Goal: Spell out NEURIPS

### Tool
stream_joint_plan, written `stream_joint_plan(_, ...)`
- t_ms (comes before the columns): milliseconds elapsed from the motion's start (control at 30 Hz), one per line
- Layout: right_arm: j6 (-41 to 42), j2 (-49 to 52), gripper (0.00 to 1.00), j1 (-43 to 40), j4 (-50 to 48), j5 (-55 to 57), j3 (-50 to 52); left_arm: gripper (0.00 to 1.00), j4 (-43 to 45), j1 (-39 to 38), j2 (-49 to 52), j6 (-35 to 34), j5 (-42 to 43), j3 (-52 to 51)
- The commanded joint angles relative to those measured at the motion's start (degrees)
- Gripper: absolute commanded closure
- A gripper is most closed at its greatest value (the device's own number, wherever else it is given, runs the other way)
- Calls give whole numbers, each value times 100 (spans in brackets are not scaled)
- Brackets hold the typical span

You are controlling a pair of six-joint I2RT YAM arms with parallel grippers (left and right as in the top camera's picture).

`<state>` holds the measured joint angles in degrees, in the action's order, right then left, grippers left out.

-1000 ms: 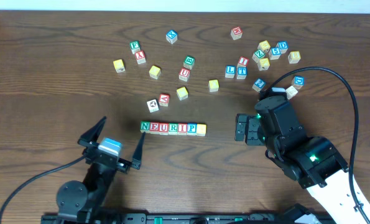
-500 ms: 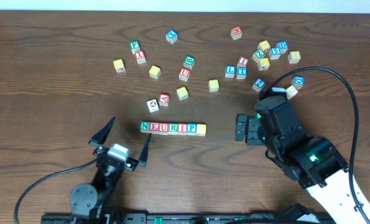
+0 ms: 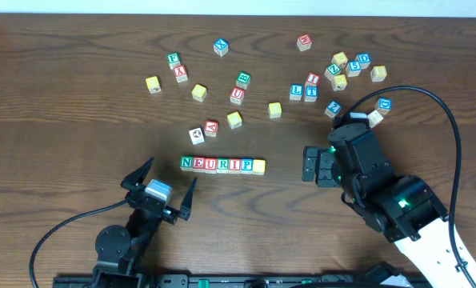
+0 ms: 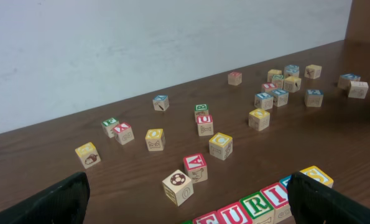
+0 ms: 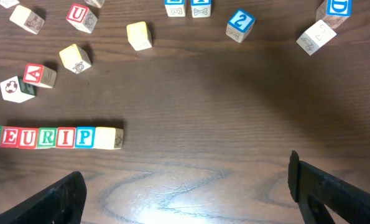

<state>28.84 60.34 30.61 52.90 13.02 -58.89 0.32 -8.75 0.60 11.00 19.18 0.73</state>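
Note:
The row NEURIPS [image 3: 222, 165] lies at the table's middle: six pale cubes reading N, E, U, R, I, P, with a yellow-faced cube [image 3: 258, 166] closing its right end. The right wrist view shows the same row [image 5: 38, 137] at far left with the yellow cube [image 5: 108, 137]. In the left wrist view its E, U, R, I [image 4: 256, 206], part of the P and the yellow cube [image 4: 316, 176] show. My left gripper [image 3: 174, 170] stands open just in front of the row's left end, holding nothing. My right gripper [image 3: 308, 164] is open and empty, right of the row, apart from it.
Loose lettered cubes are scattered across the far half of the table, thickest at the back right [image 3: 346, 68]. A red A cube [image 3: 211, 127] and a soccer-ball cube [image 3: 196, 135] lie just behind the row. A white wall [image 4: 141, 43] backs the table.
My left arm has shifted a little right, its jaws still wide. The right arm and the cubes have not moved.

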Motion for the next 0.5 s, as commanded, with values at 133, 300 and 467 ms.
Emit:
stream_joint_plan(133, -83, -42, 1, -24, 11, 31, -68, 1, -282, -17, -37, 76, 92, -46)
stream_joint_plan(300, -85, -42, 1, -24, 11, 31, -68, 1, -282, -17, -37, 76, 92, -46)
stream_joint_plan(467, -83, -127, 1, 98, 28, 31, -68, 1, -282, -17, -37, 76, 92, -46)
